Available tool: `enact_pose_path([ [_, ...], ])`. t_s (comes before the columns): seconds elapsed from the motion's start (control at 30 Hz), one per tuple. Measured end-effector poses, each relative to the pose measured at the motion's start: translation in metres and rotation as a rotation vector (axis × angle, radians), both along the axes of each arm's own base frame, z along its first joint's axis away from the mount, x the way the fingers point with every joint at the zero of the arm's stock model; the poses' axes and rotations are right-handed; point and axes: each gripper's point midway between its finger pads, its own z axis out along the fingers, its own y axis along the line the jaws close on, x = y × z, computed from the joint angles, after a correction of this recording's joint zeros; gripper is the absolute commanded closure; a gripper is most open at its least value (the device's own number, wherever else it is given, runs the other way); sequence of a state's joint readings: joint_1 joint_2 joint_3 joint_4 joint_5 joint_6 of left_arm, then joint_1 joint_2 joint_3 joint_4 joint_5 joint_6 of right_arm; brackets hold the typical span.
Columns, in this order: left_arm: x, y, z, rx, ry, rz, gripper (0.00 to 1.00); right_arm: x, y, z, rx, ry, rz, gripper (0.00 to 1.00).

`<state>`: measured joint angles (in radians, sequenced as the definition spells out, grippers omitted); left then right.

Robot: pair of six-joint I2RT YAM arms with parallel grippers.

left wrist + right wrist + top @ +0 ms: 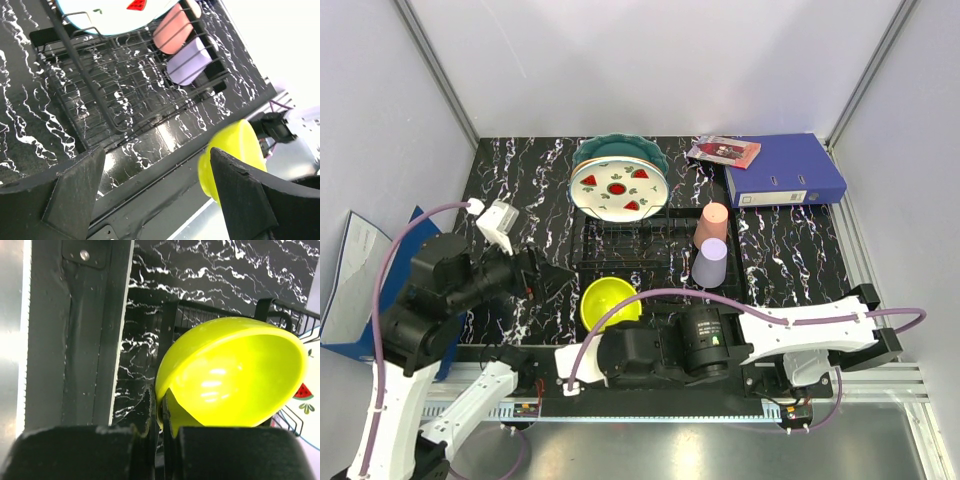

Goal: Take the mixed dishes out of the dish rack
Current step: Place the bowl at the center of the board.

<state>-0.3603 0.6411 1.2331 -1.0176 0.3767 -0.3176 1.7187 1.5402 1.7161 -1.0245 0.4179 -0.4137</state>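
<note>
**Bowl held by right pincer at near edge of rack: handover direction**

The right gripper (162, 412) is pressed together on the rim of the yellow bowl (610, 298). The wrist view shows the rim pinched between the two fingers and the bowl tilted on its side, its body extending away from the fingers toward the rack. The bowl is held up at the near edge of the dish rack (620, 246), between the rack and the arm bases. It is lifted clear of the table (520, 190).

The left gripper (156, 160) is spread wide and holds nothing. It lies just left of the rack, pointing toward it.

Remaining in the rack:
- white plate (618, 189), upright at the far end
- teal plate (620, 147), directly behind the white plate
- pink cup (713, 222) and lavender cup (710, 264), lying on the right side

Judgement: the bowl is already outside the wire frame, so the next move is a handover to the left gripper. The right arm reaches across from the right; open tabletop lies to the left of the bowl and rack. The left arm is the nearer one for the plates.
</note>
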Motion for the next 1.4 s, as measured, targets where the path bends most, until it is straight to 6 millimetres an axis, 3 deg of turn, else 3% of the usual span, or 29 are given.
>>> enact_pose_path([
  [0.17,-0.01,-0.004,0.013,-0.003,-0.031,-0.05,0.13,0.006,0.01,0.007,0.013,0.016,-0.004,1.0],
  [0.4,-0.017,-0.009,0.015,0.02,-0.032,-0.105,0.17,0.005,0.027,-0.012,-0.041,0.031,0.0,1.0],
  [0.63,-0.02,-0.008,0.005,0.067,-0.013,-0.116,0.26,0.01,0.034,-0.022,-0.066,0.039,-0.006,1.0],
  [0.93,-0.021,-0.001,-0.036,0.163,0.082,-0.098,0.33,0.021,0.036,-0.022,-0.056,0.05,-0.022,1.0],
  [1.2,-0.023,-0.002,-0.044,0.177,0.095,-0.111,0.53,0.02,0.039,-0.023,-0.051,0.065,-0.01,1.0],
  [1.4,-0.023,-0.005,-0.045,0.179,0.098,-0.124,0.59,0.02,0.042,-0.027,-0.046,0.069,-0.007,1.0],
])
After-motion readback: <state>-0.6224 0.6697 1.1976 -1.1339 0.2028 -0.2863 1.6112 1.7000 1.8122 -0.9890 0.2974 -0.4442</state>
